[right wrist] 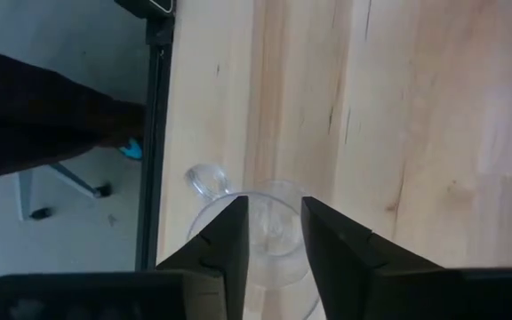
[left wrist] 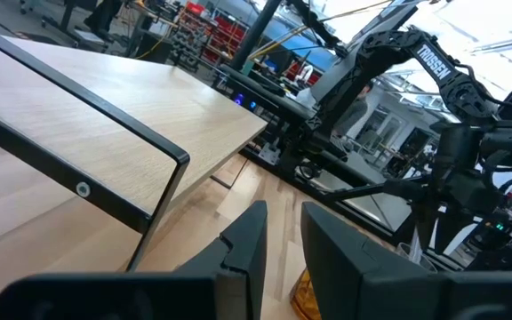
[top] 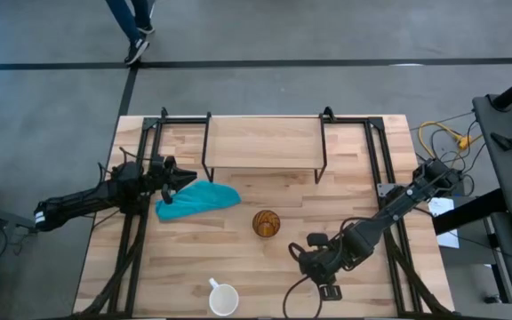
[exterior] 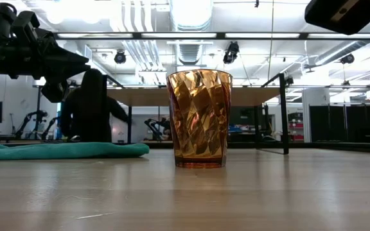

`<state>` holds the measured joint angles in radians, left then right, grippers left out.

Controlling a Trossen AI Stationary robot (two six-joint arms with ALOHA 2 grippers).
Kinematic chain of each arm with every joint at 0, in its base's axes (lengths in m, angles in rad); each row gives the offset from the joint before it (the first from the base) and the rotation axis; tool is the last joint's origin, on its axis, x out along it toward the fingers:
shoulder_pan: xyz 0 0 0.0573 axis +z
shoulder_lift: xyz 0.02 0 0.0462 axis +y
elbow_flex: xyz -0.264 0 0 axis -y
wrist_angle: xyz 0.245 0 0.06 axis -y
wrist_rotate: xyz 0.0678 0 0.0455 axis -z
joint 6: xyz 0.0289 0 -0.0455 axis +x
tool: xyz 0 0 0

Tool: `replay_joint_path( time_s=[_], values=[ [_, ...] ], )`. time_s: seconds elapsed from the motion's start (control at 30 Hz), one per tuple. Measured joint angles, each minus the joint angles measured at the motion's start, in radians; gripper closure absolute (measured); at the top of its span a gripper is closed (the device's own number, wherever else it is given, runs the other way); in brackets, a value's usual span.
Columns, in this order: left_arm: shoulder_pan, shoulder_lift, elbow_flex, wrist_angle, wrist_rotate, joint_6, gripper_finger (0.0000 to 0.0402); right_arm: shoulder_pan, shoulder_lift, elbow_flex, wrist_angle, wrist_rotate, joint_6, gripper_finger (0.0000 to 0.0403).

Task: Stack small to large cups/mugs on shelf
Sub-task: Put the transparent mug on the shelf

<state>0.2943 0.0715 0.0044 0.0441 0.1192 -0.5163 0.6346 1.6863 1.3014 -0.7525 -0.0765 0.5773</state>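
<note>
The amber textured cup (top: 266,222) (exterior: 198,119) stands upright on its base in the middle of the table. The white mug (top: 224,300) stands by the near edge. The shelf (top: 265,142) (left wrist: 105,133) stands at the far side, its board bare. My right gripper (top: 299,256) (right wrist: 274,209) hangs right of the amber cup, part open above the clear glass cup (right wrist: 274,233), which shows only in the right wrist view. My left gripper (top: 189,180) (left wrist: 283,222) waits over the teal cloth (top: 198,200), its fingers a narrow gap apart and touching nothing. My right gripper hovers over the clear glass cup, pointing down. The cup's rim (right wrist: 278,185) curves across the gap between the fingers, and its small handle (right wrist: 204,182) sticks out to one side. No glass stands on the table in the low view.
The teal cloth (exterior: 63,150) lies flat left of the amber cup. Black frame rails (top: 136,222) run along both table sides. A person (top: 136,27) walks on the floor beyond the far edge. Bare wood lies between the amber cup and the shelf.
</note>
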Motion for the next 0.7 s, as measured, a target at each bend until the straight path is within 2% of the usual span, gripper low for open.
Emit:
replay_joint_path(
  time_s=[0.33, 0.7],
  values=[
    [0.000, 0.001, 0.000, 0.000, 0.000, 0.000, 0.0343, -0.003, 0.000, 0.000, -0.004, 0.000, 0.003, 0.0252],
    [-0.001, 0.000, 0.000, 0.000, 0.000, 0.000, 0.0343, 0.002, 0.000, 0.000, -0.006, -0.009, 0.050, 0.0255]
  ],
)
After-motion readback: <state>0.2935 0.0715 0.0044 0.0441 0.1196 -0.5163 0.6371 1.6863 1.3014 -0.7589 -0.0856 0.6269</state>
